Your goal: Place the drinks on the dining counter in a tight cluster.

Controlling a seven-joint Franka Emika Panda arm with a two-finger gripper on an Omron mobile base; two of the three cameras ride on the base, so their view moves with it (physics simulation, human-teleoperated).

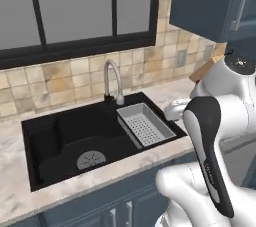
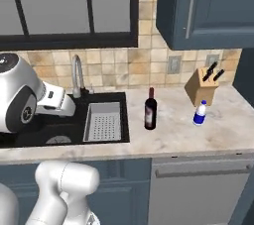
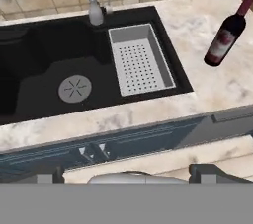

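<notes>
1. Fingers (image 3: pixel 49 173) spread full wide, holding nothing, over the sink (image 3: pixel 29 85) front edge.
2. Wine bottle (image 2: pixel 151 109) upright on marble right of sink; small bottle (image 2: pixel 200 113) beside knife block (image 2: pixel 202 86).
3. Best swing right, drop level, straddle wine bottle mid-body before closing.

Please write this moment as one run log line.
gripper: open, empty, above sink counter | wine bottle: upright right of sink | small bottle: beside knife block

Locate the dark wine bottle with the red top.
Right base view: the dark wine bottle stands upright on the marble counter, right of the black sink.
</notes>
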